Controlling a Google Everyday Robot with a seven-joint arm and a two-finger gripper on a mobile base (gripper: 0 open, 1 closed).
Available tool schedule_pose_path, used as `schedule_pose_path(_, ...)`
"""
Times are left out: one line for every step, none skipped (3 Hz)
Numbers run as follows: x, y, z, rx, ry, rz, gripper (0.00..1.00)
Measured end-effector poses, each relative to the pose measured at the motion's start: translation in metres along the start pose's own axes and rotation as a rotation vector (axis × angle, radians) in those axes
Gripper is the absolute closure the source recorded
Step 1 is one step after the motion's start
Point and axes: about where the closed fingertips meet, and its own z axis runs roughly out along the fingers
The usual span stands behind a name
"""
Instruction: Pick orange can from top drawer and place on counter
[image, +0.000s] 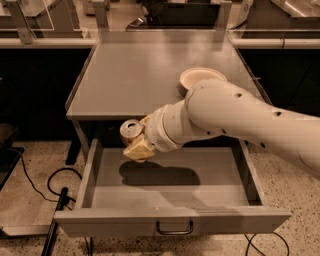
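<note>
One note: pale gripper (136, 145), jaws clamped on the small orange-brown can (131, 129), hangs over the open grey metal drawer (125, 222); clear the flat grey counter (140, 75) lip before you move in

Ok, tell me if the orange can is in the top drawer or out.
Out: the gripper holds the orange can clear above the top drawer, near the counter front edge, not yet on it.

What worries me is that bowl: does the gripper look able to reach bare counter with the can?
Probably yes. The gripper holds the can near the counter's front edge, over the drawer; the counter beyond is bare, the bowl well aside.
</note>
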Motion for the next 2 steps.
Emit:
schedule_pose_path(-0.029, -0.037, -0.004, 0.026, -0.01, -0.015, 1.0)
schedule_pose_path(-0.075, -0.068, -0.008, 0.042, -0.029, -0.056, 1.0)
